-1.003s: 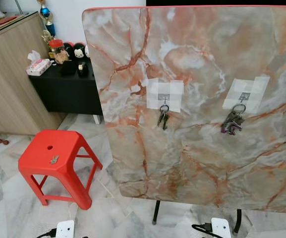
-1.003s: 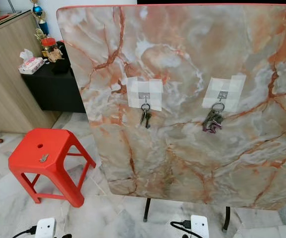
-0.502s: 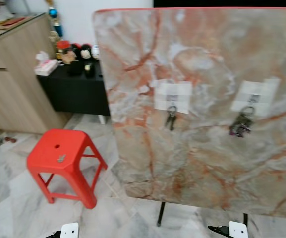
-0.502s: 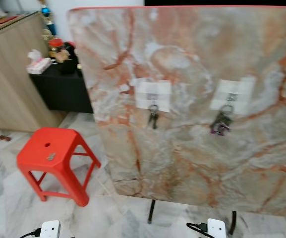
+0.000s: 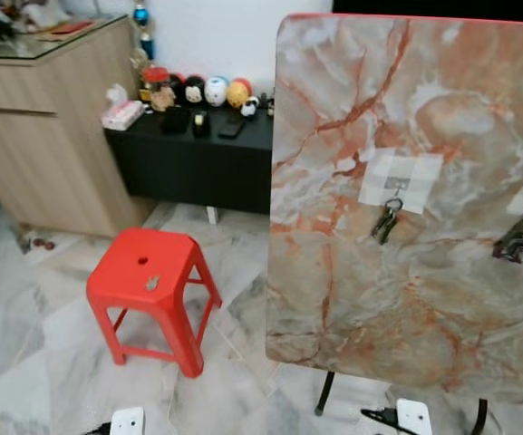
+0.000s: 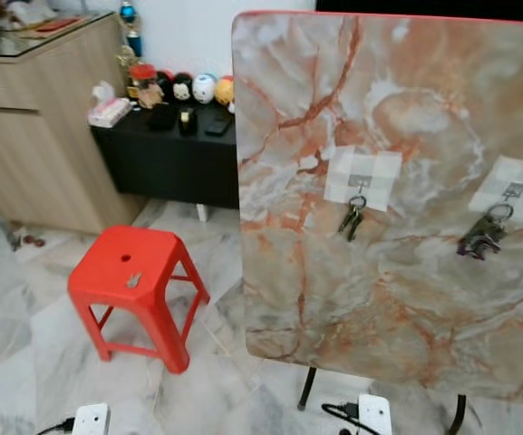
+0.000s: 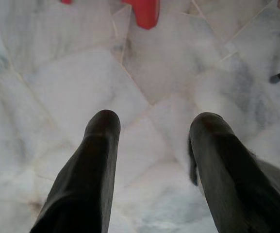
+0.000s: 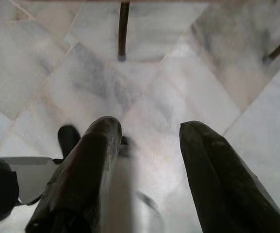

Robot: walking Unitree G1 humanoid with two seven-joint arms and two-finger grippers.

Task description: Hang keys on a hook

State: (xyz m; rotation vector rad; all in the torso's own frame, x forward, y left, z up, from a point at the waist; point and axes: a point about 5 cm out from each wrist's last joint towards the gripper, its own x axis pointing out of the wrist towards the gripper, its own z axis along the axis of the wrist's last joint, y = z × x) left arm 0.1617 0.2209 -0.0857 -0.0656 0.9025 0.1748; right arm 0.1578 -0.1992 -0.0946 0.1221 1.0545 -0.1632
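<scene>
Camera swung left; both claws (image 7: 152, 126) (image 8: 147, 133) hang spread above bare marble floor (image 5: 25, 362).

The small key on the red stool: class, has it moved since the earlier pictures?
No. The small key lies on the red stool just below the seat's hole, as before; only the camera turned left.

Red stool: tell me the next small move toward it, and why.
Probably step closer to the red stool and bend toward it. A small key lies on its seat, while both hooks on the upright marble board already carry key bunches. The left gripper and right gripper hang open over the floor, holding nothing, so the loose key likely comes first.
</scene>
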